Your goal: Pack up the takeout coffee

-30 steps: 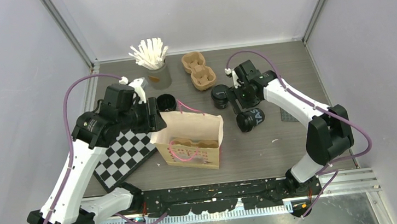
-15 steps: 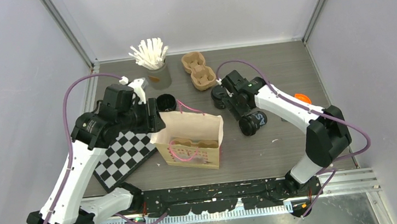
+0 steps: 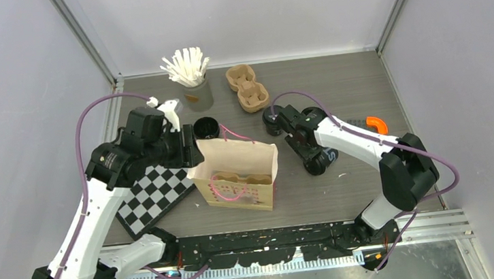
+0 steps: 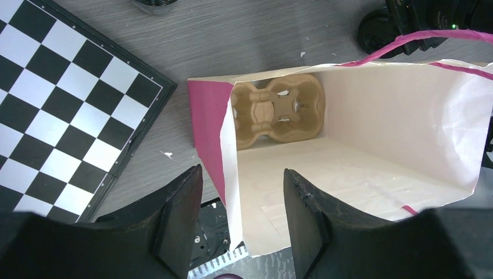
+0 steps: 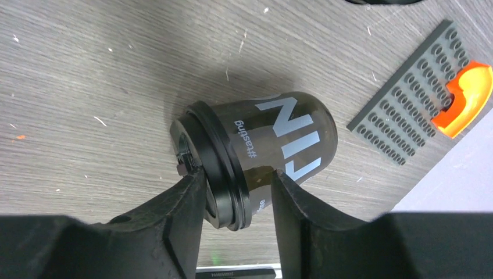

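Note:
A black takeout coffee cup [image 5: 279, 139] with pale lettering lies on its side on the table, its black lid [image 5: 218, 168] on. My right gripper [image 5: 237, 174] is closing on its lid end: one finger is at the lid's top, the other at the cup wall. From above this cup [image 3: 323, 162] lies right of the paper bag [image 3: 237, 171]. Another lidded cup [image 3: 271, 120] stands behind my right arm, and an open black cup [image 3: 207, 127] stands behind the bag. My left gripper [image 4: 241, 174] is open, astride the bag's left wall [image 4: 232, 151] without touching it.
A brown pulp carrier [image 4: 276, 110] lies at the bottom of the bag. A second carrier [image 3: 247, 88] and a grey cup of white sticks [image 3: 192, 83] stand at the back. A chessboard [image 3: 154, 193] lies left of the bag, and a grey stud plate [image 5: 407, 125] with an orange piece [image 5: 471, 96] lies right.
My right arm has swung down and toward me onto the lying cup, and its jaws have narrowed around the lid end. The cup has shifted slightly. The left arm has barely moved.

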`<state>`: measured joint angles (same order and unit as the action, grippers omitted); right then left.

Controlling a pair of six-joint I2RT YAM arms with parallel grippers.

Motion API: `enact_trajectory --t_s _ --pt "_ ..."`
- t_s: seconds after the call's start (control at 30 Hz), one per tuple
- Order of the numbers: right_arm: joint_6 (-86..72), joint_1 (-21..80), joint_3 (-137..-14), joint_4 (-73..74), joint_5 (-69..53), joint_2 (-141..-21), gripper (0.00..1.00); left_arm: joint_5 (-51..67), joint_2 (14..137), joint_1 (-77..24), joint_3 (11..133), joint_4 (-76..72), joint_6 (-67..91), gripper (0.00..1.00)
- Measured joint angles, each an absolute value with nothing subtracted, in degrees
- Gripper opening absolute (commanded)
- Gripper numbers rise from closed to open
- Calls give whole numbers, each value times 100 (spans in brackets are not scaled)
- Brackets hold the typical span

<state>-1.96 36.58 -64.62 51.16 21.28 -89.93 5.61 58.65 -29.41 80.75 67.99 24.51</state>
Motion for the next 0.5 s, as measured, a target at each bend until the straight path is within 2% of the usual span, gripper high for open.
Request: enact_trajectory --t_s 0.1,0.23,0.37,0.5 --pt "-248 3658 -6326 5151 2204 -8818 35 561 5848 -2941 8075 6810 2429 55" --pt "-322 3658 -6202 5157 2226 -8554 27 561 5817 -2941 8075 6814 2379 55" --pt "-368 3658 -6169 5188 2187 -8447 22 561 5802 -2941 8075 6816 2368 55" --pt "-486 3658 -6169 5183 1949 -8300 21 561 5793 -2941 8075 6816 2364 55"
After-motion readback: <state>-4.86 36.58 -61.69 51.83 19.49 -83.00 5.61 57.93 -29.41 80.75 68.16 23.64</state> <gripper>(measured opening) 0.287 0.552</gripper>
